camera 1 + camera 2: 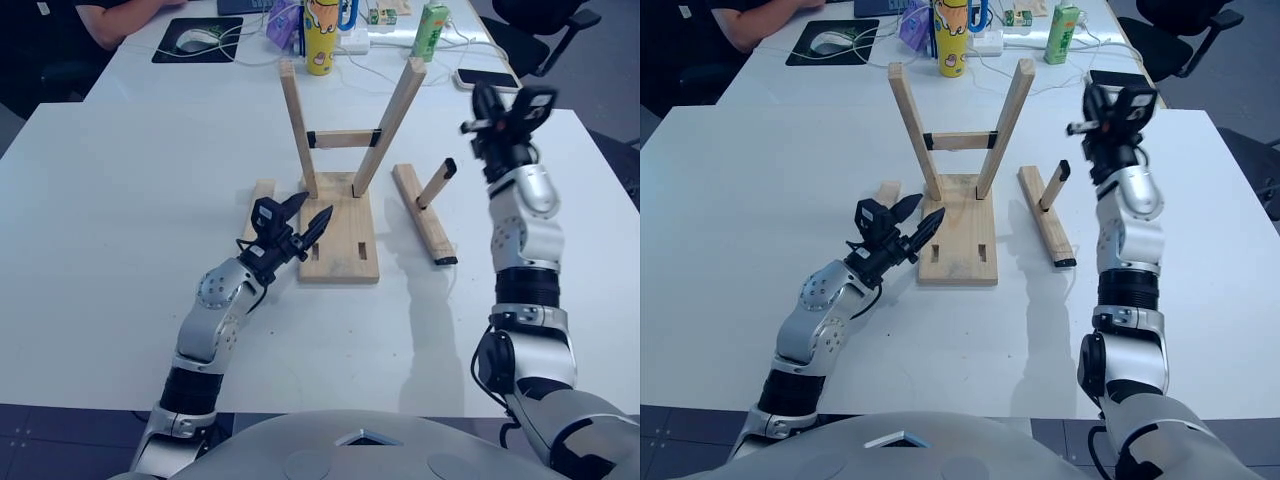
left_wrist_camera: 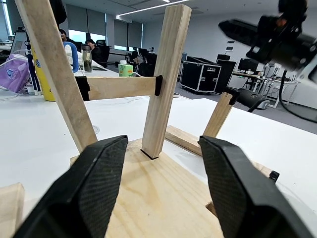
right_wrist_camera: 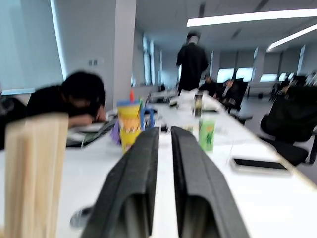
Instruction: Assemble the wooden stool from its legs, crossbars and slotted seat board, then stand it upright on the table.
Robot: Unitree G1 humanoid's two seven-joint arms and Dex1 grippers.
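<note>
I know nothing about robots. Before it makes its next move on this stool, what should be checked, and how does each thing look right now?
1. Leg pair joined by crossbar, standing on the seat board: ok.
2. Those legs pushed fully home: cannot tell.
3. Near slots uncovered: ok.
4. Second leg lying on the table, free to pick up: ok.
5. Left pincer open by the board: ok.
6. Right pincer raised, shut, empty: ok.
</note>
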